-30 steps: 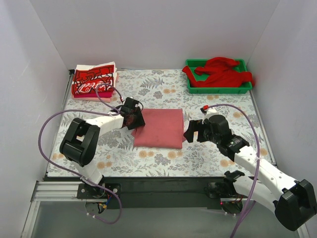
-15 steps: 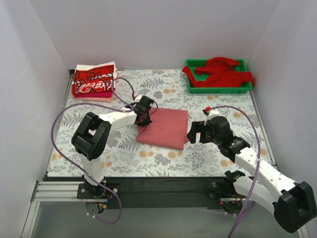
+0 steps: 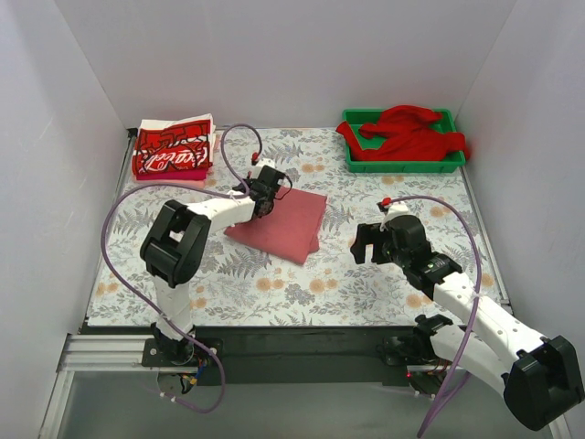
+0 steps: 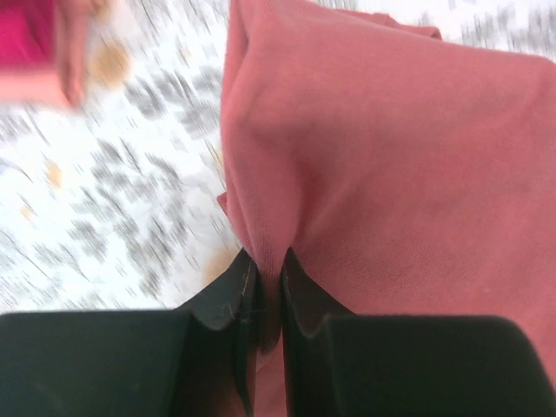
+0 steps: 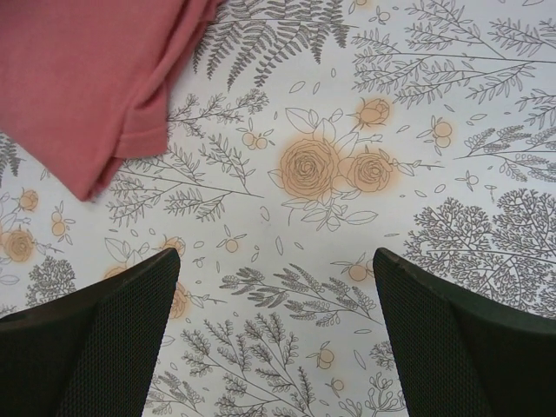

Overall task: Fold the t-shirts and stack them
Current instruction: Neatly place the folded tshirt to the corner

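Note:
The folded salmon-pink t-shirt point(image 3: 279, 224) lies on the floral table, skewed, left of centre. My left gripper point(image 3: 262, 200) is shut on its upper left edge; in the left wrist view the cloth point(image 4: 391, 156) is pinched between the black fingers point(image 4: 228, 300). My right gripper point(image 3: 369, 241) is open and empty, right of the shirt; its wrist view shows the shirt's corner point(image 5: 95, 87) at the top left. The folded red-and-white printed shirts point(image 3: 174, 149) are stacked at the back left. The bright red t-shirt point(image 3: 411, 133) lies crumpled in the green tray point(image 3: 402, 165).
White walls close in the table on three sides. The green tray stands at the back right corner. Purple cables loop from both arms over the table point(image 3: 302, 283); the left arm's cable arches near the stack.
My left gripper has dragged the salmon-pink shirt up and to the left, toward the stack, turning it askew. The right gripper has stayed about where it was, now apart from the shirt.

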Tool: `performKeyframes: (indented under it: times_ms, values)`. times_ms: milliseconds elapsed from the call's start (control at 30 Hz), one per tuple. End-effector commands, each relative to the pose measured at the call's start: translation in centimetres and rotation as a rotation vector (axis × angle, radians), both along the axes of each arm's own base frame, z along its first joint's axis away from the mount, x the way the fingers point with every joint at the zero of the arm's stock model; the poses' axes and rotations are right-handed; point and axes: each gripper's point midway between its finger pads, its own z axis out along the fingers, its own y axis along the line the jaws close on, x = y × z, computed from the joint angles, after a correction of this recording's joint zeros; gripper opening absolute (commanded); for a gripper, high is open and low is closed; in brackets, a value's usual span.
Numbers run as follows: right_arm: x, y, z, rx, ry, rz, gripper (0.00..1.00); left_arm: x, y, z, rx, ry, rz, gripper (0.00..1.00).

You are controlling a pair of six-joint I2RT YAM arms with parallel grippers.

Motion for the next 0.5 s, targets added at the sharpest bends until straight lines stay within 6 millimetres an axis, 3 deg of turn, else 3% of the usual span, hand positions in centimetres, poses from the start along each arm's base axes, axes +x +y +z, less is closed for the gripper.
performKeyframes:
  times_ms: [0, 33, 167, 367, 467]
  values:
    - [0.7, -1.3, 0.1, -0.046, -0.038, -0.045, 0.98, 5.8, 2.8, 6.2, 0.151, -0.189, -0.027, 0.0]
    - [0.7, -1.5, -0.1, -0.053, -0.037, -0.052, 0.98, 7.2, 3.1, 7.3, 0.152, -0.226, -0.02, 0.0]
    - [0.9, -2.2, -0.4, -0.082, -0.036, -0.083, 0.98, 11.0, 7.0, 9.8, 0.185, -0.269, 0.032, 0.0]
    - [1.4, -3.7, -1.4, -0.139, -0.019, -0.146, 0.98, 16.0, 9.6, 12.8, 0.278, -0.317, 0.013, 0.0]
    - [1.6, -4.1, -2.0, -0.163, -0.003, -0.161, 0.98, 17.4, 10.3, 14.1, 0.328, -0.339, 0.008, 0.0]
